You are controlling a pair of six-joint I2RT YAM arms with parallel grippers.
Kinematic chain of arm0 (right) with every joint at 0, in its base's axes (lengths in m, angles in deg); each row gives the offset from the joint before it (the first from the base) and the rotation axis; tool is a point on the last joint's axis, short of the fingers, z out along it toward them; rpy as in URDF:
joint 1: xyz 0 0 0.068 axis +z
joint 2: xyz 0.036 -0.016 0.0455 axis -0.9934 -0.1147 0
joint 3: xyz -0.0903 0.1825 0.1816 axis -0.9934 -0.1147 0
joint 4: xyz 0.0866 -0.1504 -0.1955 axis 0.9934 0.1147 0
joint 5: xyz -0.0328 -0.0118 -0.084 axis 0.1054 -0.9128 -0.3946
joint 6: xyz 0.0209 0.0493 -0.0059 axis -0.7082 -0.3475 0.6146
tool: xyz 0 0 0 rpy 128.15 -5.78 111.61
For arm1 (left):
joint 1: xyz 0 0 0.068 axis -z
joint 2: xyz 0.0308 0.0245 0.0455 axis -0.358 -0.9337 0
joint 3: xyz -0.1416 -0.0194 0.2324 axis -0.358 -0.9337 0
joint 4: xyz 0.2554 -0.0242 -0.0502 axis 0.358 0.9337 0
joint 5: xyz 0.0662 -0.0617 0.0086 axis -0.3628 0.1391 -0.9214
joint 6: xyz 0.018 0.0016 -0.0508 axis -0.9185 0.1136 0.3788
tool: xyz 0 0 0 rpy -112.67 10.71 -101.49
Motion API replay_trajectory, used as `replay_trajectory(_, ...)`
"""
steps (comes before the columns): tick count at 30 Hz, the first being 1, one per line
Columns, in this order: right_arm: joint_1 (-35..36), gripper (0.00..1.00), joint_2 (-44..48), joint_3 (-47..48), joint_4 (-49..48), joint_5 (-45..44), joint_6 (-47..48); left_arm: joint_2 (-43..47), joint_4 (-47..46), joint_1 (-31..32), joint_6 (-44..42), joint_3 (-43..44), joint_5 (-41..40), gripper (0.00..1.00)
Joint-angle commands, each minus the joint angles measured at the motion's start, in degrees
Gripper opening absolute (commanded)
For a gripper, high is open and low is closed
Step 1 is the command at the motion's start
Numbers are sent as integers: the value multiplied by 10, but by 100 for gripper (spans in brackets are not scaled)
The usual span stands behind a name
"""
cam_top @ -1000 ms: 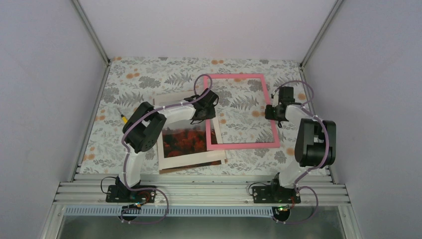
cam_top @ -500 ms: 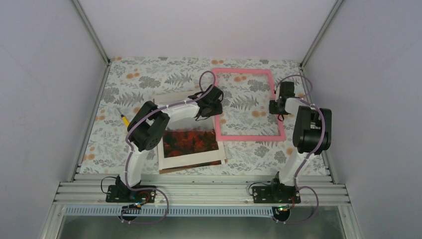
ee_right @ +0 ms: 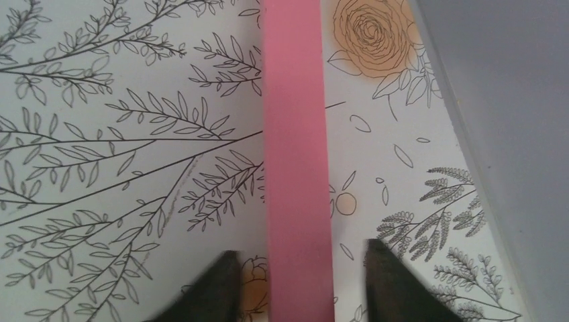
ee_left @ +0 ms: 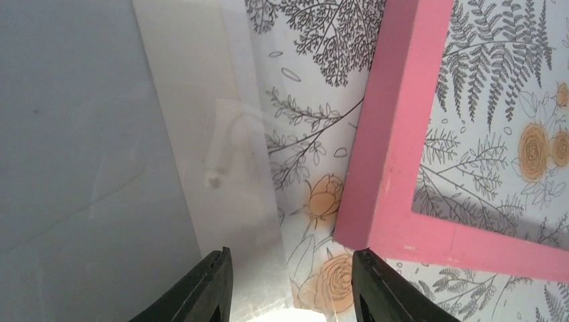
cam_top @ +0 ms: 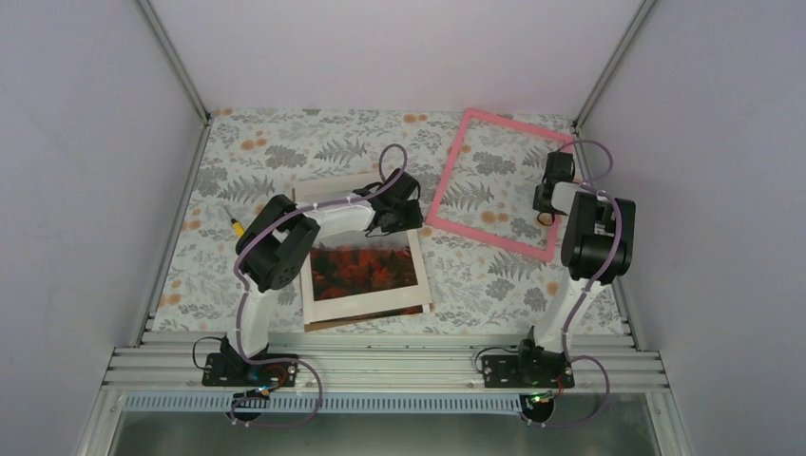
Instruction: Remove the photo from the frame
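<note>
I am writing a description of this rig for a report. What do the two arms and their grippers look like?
The left arm and the right arm match: white links between bulky black joint housings, on black bases. A thin purple cable loops along each. The left gripper and the right gripper each have two plain black fingers. No lettering is readable.

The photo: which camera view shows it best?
The top external view: the photo lies there almost whole, its red-orange trees plain. Neither wrist view shows it recognisably; both show the pink frame and tablecloth.
</note>
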Motion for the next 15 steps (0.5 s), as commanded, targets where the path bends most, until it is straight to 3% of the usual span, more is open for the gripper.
replay_trajectory(1, 3, 46, 1, 9, 7, -19, -8, 33, 9, -1, -12, -28, 6, 47)
replay_trajectory(7, 23, 59, 53, 11, 56, 6, -47, 94, 14, -2, -25, -58, -25, 53)
replay_trajectory(15, 109, 75, 159, -15, 83, 94, -113, 185, 13, -13, -35, -126, -51, 60)
